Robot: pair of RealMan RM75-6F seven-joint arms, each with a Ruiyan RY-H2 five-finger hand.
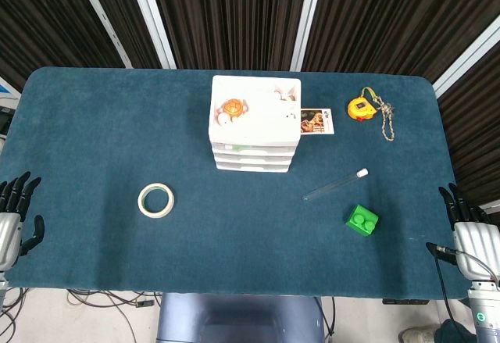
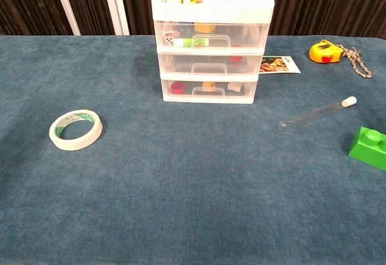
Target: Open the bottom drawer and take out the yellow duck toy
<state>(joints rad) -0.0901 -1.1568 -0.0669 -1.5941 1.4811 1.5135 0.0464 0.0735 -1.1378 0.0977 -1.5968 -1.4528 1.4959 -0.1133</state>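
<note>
Yellow shows through the clear front of the bottom drawer [image 2: 208, 90], which is closed: that small shape is probably the duck [image 2: 209, 86], sitting about mid-drawer, too small to tell which way it faces. The drawer unit [image 1: 255, 134] stands near the middle of the tabletop's far edge, its front and handles turned toward the robot, the drawer's long axis running left to right. Both hands sit at the near corners, well apart from it: the left hand [image 1: 16, 214] at the near-left corner, the right hand [image 1: 467, 237] at the near-right, each empty with fingers spread. Neither looks clearly nearer; the drawer lies forward and inward from both.
</note>
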